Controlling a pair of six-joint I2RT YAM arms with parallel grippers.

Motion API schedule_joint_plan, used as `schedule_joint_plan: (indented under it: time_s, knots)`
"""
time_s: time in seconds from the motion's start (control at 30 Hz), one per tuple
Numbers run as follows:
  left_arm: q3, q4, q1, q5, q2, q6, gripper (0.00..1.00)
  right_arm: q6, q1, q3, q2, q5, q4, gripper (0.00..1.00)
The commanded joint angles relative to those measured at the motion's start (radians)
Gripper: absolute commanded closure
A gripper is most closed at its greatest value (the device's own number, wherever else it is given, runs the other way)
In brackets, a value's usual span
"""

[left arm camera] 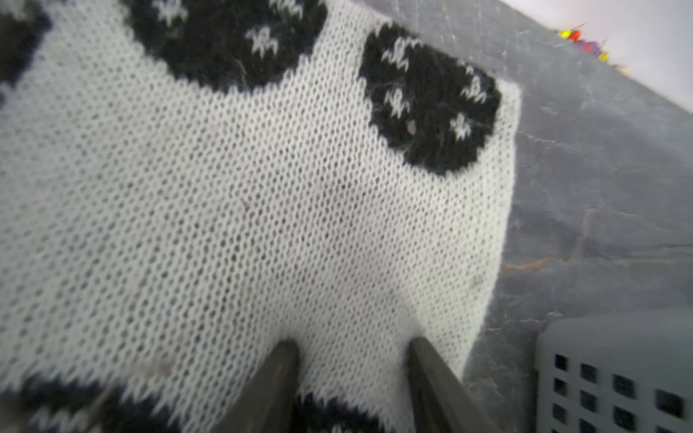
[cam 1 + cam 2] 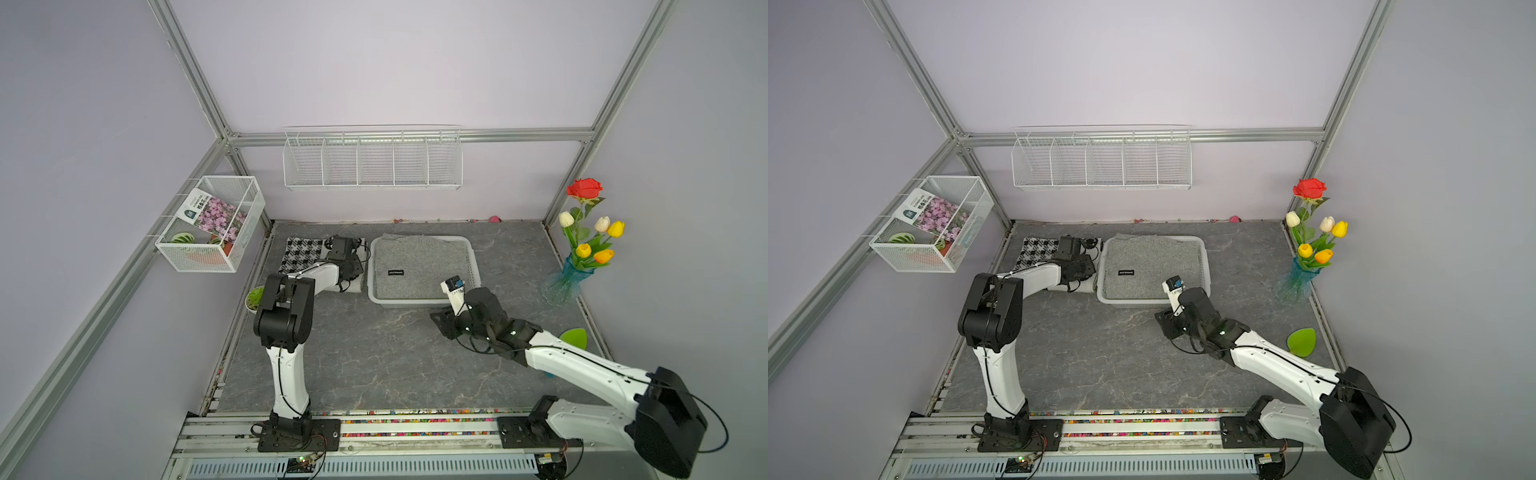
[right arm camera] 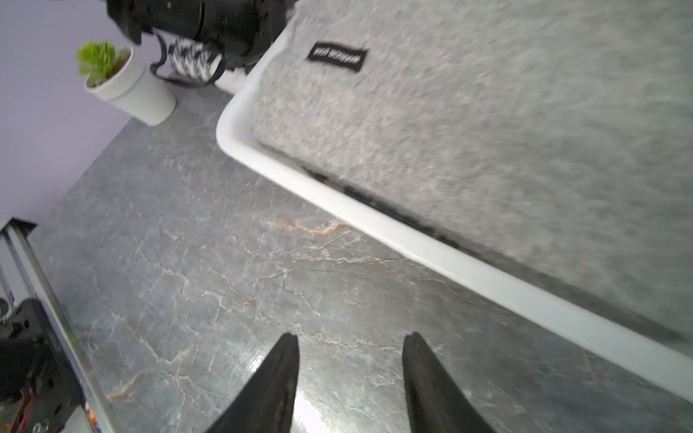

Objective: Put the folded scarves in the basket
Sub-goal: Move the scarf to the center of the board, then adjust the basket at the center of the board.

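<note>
Left wrist view is filled by the black-and-white scarf (image 1: pixel 262 206), which is spread flat on the marbled desk (image 1: pixel 600 187). A corner of the basket (image 1: pixel 618 337) is seen just beside its edge, with a strip of desk between. In both top views the basket's floor is covered by a folded grey scarf (image 2: pixel 419 266) with its black label up, and the basket's left wall is set between the two scarves. A potted plant (image 2: pixel 254 298) is stood at the desk's left edge, near the left arm's elbow. A wire-mesh box (image 2: pixel 210 224) and a long wire rack (image 2: pixel 372 160) are hung on the walls. A vase of flowers (image 2: pixel 567 282) is kept at the right, well apart from the basket.

The left arm is raised from the near rail, bent sharply at the elbow and reached forward, and part of the black-and-white scarf is hidden by its wrist. The left tool (image 1: pixel 352 341) is held open, with both fingertips pressed into the knit. Whether a fold is pinched cannot be told. The right arm is stretched low toward the basket's near right corner. The right tool (image 3: pixel 351 334) is held open and empty above bare desk, just before the near rim.

The black-and-white scarf is folded into a rectangle squared with the basket, and its long side appears to be laid left to right. The grey scarf's long axis is laid along the basket's long sides.
</note>
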Motion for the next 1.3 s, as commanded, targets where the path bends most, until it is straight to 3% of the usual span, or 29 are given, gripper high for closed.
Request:
schedule_joint_plan:
  time_s: [0.0,0.13,0.47,0.7,1.0,1.13,1.27]
  knots:
    - [-0.076,-0.036,-0.006,0.153,-0.018,-0.052,0.5,-0.046,0.063,0.053,0.081,-0.002,0.038,0.5]
    - [-0.175,-0.012,-0.025,0.157,-0.087,-0.044,0.51,-0.07,0.112,0.107,0.186,0.025,0.024,0.5]
    - [-0.313,-0.026,-0.149,0.169,-0.204,-0.073,0.5,-0.106,0.115,0.196,0.348,0.159,-0.005,0.5]
    - [-0.512,0.029,-0.152,0.238,-0.381,-0.083,0.5,-0.137,0.114,0.262,0.452,0.197,-0.064,0.5]
    - [-0.671,0.091,-0.222,0.259,-0.477,-0.126,0.5,-0.146,0.111,0.322,0.52,0.21,-0.034,0.5]
    - [-0.741,0.083,-0.302,0.225,-0.569,-0.149,0.5,-0.146,0.111,0.391,0.56,0.188,-0.061,0.5]
    - [-0.848,0.081,-0.315,0.226,-0.698,-0.158,0.5,-0.1,0.083,0.429,0.586,0.134,-0.064,0.5]
